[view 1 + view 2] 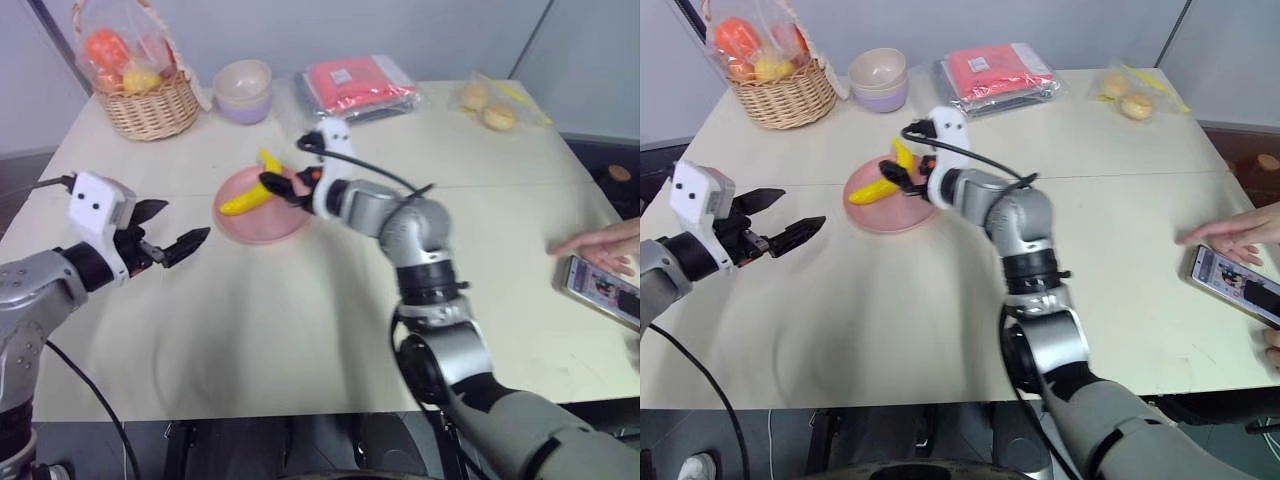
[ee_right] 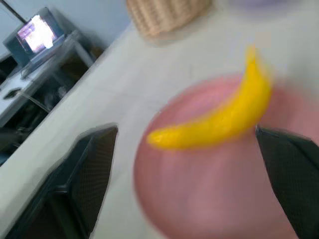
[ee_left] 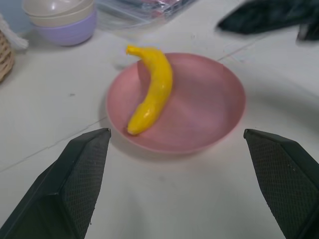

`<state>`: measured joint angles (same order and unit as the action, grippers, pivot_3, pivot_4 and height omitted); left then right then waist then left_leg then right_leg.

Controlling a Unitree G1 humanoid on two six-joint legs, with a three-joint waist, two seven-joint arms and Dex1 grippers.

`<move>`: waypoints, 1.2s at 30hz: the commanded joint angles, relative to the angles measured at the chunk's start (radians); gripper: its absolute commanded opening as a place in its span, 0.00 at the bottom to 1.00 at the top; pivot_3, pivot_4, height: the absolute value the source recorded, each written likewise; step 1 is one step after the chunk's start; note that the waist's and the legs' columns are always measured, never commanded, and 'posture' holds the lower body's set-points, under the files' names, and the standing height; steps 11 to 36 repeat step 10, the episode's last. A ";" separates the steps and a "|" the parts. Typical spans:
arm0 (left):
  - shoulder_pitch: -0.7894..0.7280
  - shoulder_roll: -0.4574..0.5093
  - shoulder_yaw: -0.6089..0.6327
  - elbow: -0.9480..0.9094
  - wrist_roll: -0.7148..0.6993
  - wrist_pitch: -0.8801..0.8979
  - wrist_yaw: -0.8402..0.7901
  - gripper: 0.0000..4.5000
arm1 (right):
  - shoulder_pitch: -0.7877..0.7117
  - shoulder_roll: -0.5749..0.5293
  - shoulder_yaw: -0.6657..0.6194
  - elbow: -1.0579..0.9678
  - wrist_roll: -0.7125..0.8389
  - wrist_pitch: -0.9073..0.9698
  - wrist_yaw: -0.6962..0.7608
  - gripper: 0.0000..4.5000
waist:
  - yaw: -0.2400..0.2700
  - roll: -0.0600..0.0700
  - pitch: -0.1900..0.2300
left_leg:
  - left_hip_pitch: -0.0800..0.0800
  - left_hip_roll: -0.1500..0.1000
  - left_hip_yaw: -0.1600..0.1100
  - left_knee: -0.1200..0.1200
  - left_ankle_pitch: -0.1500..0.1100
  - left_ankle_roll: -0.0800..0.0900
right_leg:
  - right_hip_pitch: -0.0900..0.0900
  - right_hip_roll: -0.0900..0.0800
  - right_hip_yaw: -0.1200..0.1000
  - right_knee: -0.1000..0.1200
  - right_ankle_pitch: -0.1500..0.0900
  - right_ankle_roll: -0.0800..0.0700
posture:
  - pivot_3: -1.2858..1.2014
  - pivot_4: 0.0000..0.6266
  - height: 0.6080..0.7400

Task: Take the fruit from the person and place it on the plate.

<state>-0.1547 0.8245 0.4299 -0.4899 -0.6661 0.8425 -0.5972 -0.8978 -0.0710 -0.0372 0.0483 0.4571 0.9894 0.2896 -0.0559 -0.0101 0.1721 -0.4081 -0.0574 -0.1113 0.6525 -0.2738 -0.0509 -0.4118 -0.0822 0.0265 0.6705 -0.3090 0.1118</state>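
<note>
While seen from the head: banana [image 1: 252,193] lying on pink plate [image 1: 262,222] toward the desk's [image 1: 300,320] far edge, right gripper [image 1: 281,187] just above, fingers apart, apparently released. Left gripper [image 1: 168,232] idle near the left edge, fingers apart. Left wrist: banana resting across the plate's rim. Right wrist: spread fingers flanking banana, untouched.
</note>
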 commanded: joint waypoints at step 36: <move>-0.076 0.015 -0.081 0.048 0.022 -0.053 -0.055 1.00 | 0.443 -0.678 -0.122 -0.539 0.081 -0.168 0.500 0.99 | 0.015 0.000 0.000 | 0.000 0.001 0.001 -0.001 -0.003 0.006 | 0.001 0.001 0.000 -0.002 0.000 0.000 | 0.52 0.24 1.00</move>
